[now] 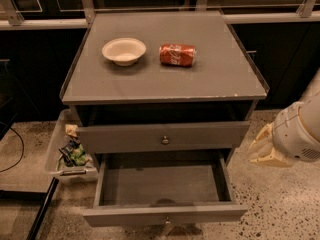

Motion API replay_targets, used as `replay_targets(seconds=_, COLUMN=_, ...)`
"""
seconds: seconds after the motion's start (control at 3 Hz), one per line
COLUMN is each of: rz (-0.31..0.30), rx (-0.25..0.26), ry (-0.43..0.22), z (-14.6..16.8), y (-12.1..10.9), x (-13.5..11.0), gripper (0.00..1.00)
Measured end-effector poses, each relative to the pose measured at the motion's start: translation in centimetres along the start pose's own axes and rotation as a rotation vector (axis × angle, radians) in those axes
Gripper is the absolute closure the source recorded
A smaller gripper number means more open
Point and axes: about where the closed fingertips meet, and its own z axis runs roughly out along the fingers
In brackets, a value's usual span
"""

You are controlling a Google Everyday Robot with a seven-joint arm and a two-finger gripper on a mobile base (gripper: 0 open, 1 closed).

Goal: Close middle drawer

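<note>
The middle drawer point(165, 185) is pulled far out of the grey cabinet. Its shallow grey box is empty, and its flat front point(165, 214) faces me with a small knob at the centre of the lower edge. My gripper point(262, 146), cream-coloured on a white arm, hangs to the right of the cabinet. It is level with the open drawer's right side and a little apart from it, touching nothing.
The drawer above point(162, 136), with a brass knob, sits nearly flush. On the cabinet top point(225, 79) stand a white bowl point(124, 50) and a red soda can point(177, 54) lying on its side. A clear bin with litter point(70, 154) stands on the floor at the left.
</note>
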Motion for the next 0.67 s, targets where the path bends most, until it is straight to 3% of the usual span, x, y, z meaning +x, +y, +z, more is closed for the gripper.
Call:
replay_targets(seconds=0.33, rz=-0.008, rx=0.001, ry=-0.014, z=0.2, y=0.3, x=-0.1, gripper=1.0)
replay_targets(seconds=0.67, rz=0.027, rx=-0.044, ry=-0.061, z=5.5, y=2.0, x=1.2, gripper=1.0)
